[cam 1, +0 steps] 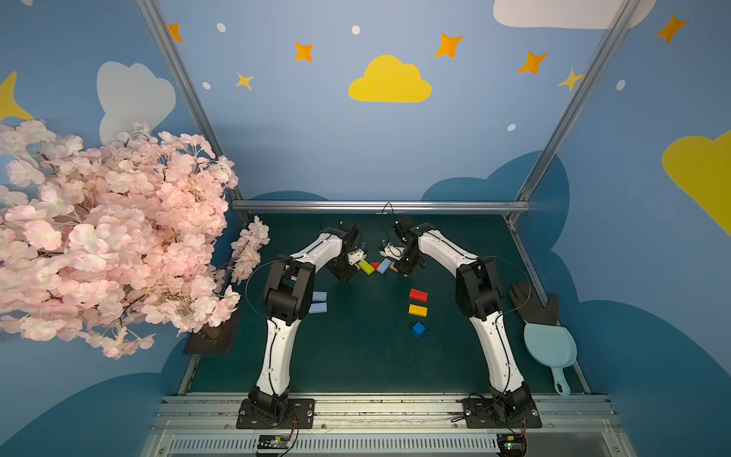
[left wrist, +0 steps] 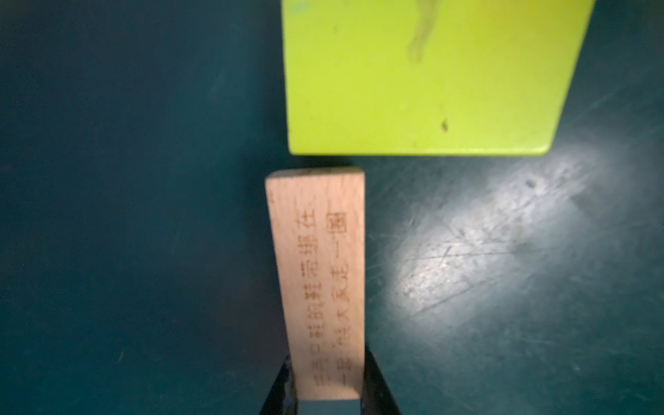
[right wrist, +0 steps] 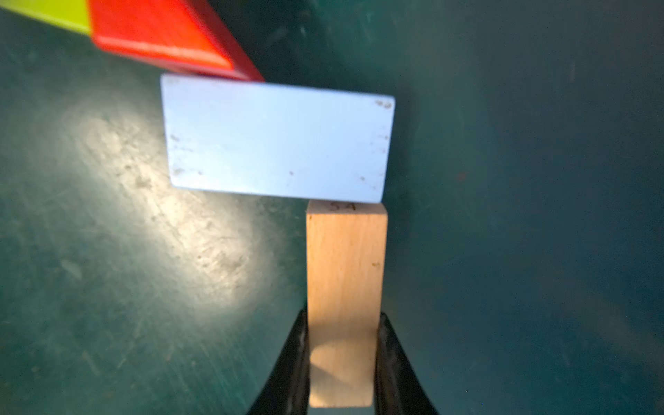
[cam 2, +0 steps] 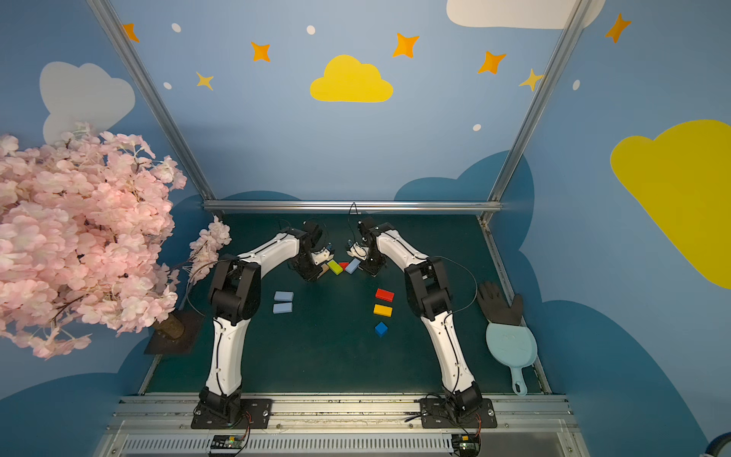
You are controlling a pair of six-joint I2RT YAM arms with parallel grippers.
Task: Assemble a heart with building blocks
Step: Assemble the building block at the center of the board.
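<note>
At the far middle of the mat [cam 1: 356,356], the heart [cam 1: 366,267] was barely begun: lime green bar [left wrist: 424,79], red triangle [right wrist: 169,32] & light blue bar [right wrist: 276,140] made its top. Left gripper [left wrist: 327,381] was clamped on the left tan bar [left wrist: 318,273], end just beside the green; right gripper [right wrist: 343,359] was clamped on the right tan bar [right wrist: 346,273], end at the blue. Not yet placed were two spare light blue bars [cam 2: 283,296], red bar [cam 1: 418,294], yellow bar [cam 1: 417,310] & dark blue cube [cam 1: 418,329].
</note>
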